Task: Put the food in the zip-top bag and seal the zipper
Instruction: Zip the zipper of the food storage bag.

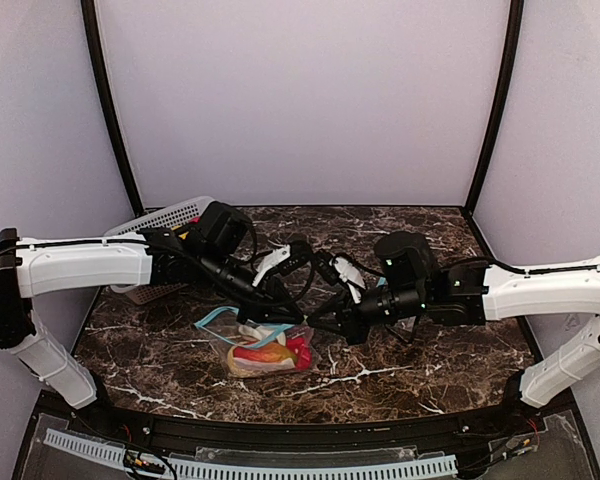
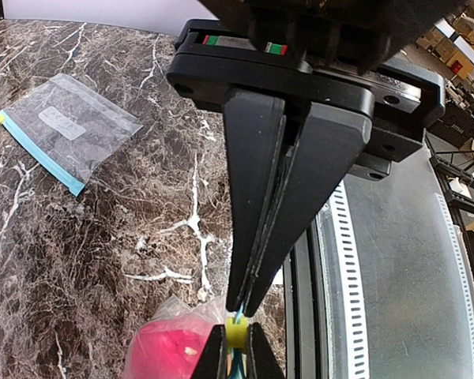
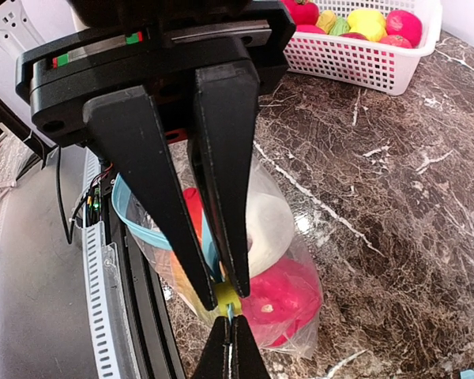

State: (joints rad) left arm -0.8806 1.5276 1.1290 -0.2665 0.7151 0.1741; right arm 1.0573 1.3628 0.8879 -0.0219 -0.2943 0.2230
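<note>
Overhead and wrist close-ups on bag (image 1: pixel 270 352)

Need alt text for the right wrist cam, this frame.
The right gripper is shut on the yellow end of the zip-top bag's blue zipper, tip to tip with the left gripper above. The bag holds pink and white toy food; a white basket with more fruit stands on the marble table behind.

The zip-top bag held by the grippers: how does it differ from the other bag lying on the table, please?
The held bag bulges with food; the other bag is empty and flat. The held bag's zipper is pinched by the left gripper and right gripper; the other bag lies untouched. Both are clear plastic with a blue zipper.
</note>
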